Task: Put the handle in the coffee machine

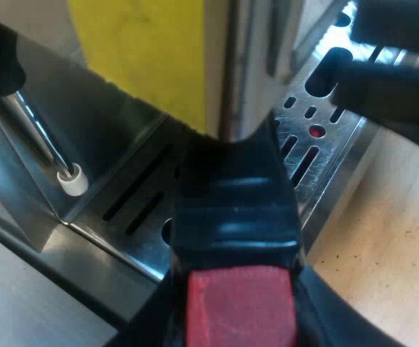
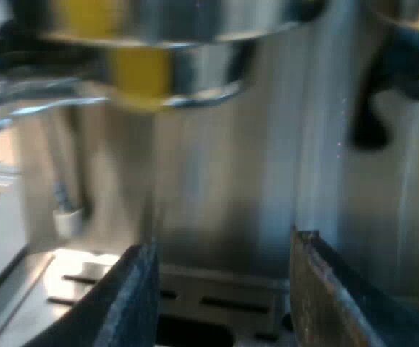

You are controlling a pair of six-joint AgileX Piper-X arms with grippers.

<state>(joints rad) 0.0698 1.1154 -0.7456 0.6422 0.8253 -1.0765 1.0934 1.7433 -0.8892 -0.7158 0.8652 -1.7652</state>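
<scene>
So the stainless steel espresso machine [image 2: 267, 181] is right up close, with its slotted metal drip tray [image 1: 137, 206] along the bottom front and the pale wooden table [image 1: 383, 238] just beside that. My left gripper [image 1: 240, 314] is clamped on the dark ribbed handle [image 1: 235, 210] right at its red end [image 1: 242, 307], holding it above the tray and pointing in under the machine's front. My right gripper [image 2: 220, 289] hangs over the tray, black fingers apart with nothing between them, near the thin steam wand [image 1: 43, 141] and its white tip [image 1: 72, 179].
</scene>
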